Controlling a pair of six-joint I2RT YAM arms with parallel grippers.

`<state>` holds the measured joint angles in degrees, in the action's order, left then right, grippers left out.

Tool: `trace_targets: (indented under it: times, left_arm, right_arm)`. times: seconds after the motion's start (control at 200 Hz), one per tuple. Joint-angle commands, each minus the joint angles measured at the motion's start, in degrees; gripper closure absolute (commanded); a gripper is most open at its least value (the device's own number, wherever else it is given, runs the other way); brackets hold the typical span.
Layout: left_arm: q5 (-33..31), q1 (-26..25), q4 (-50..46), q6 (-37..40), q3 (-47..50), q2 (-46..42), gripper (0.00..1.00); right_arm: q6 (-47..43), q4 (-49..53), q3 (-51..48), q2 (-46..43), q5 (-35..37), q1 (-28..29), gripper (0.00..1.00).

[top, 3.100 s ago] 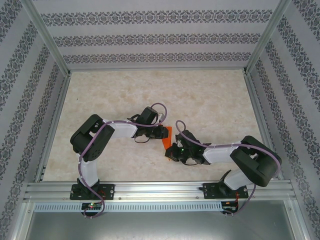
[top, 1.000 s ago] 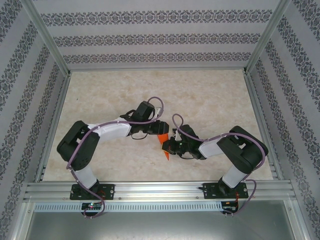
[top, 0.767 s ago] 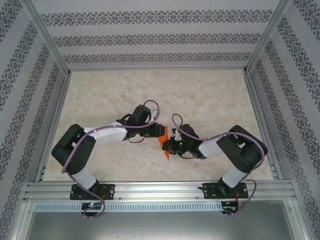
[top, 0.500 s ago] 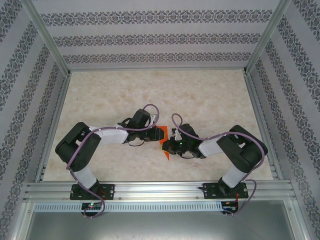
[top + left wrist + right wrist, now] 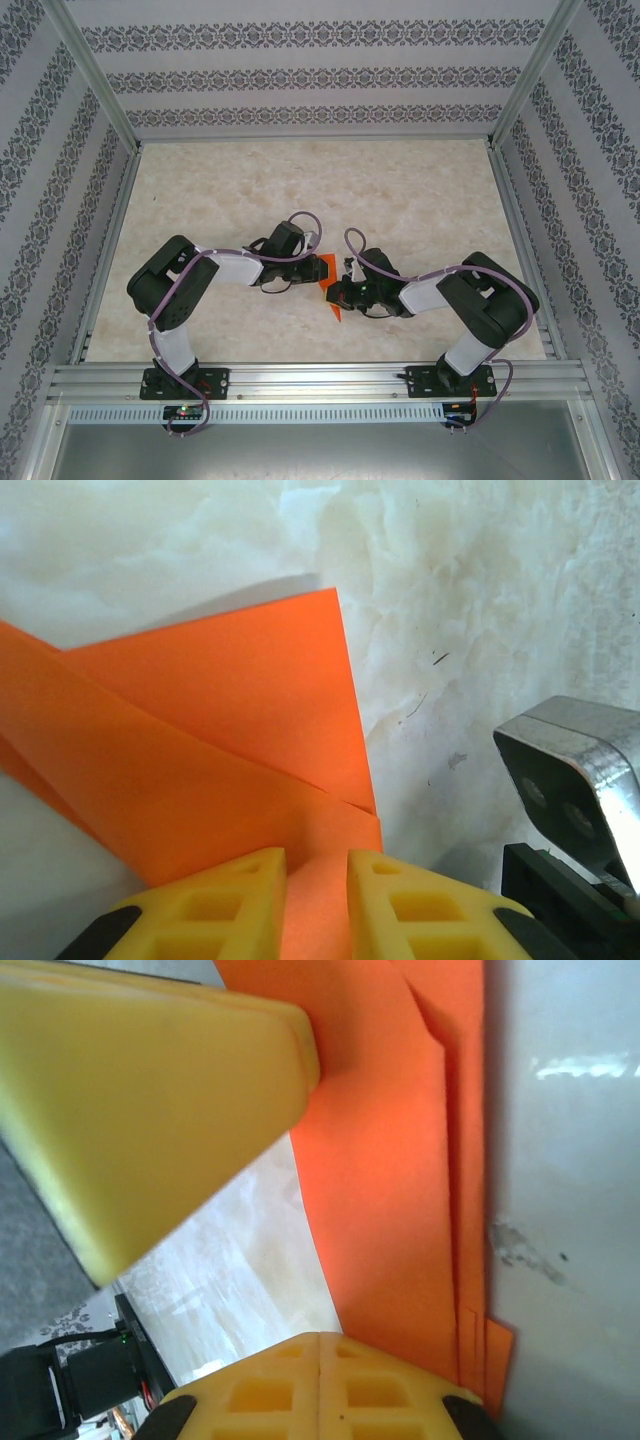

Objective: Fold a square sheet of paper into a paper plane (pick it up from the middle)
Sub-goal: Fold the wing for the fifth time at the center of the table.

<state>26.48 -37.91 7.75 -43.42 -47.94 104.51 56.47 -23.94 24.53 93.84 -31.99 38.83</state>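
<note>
Toward the near middle of the table (image 5: 400, 180), the paper plane (image 5: 325, 267) is sitting between the two grippers, partly folded, with layered flaps showing. The right gripper (image 5: 320, 1352) is pinching its stacked edge, jaws pressed together. The left gripper (image 5: 317, 872) is straddling a corner of the upper flap, its jaws standing slightly apart and, by my judgement, not yet gripping. To crease well, the left fingers should be meeting squarely on the flap close to its fold line while the right is anchoring the body. That way the layers are lining up and the thin paper is not tearing.
</note>
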Motion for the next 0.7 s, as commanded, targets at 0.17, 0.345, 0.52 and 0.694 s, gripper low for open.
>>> trace_targets:
  times: [0.17, 0.345, 0.52, 0.694]
  left_arm:
    - [-3.2, 3.4, -1.7, 2.9, -3.5, 2.1, 0.74]
    - [-3.4, 4.3, -4.6, 4.7, -6.7, 4.8, 0.74]
    - [-3.9, 6.2, -8.0, 6.5, -9.2, 5.2, 0.74]
    - [-3.2, 8.8, -11.2, 8.6, -12.1, 5.5, 0.73]
  right_arm:
    - [-4.3, 15.2, -3.5, 1.4, 1.5, -0.7, 1.0]
    - [-5.9, 16.5, -3.2, 0.8, 0.5, -0.8, 1.0]
    - [-6.4, 16.9, -3.4, 0.2, 0.2, -1.0, 1.0]
    - [-7.1, 17.0, -3.7, 0.0, -0.1, -1.5, 1.0]
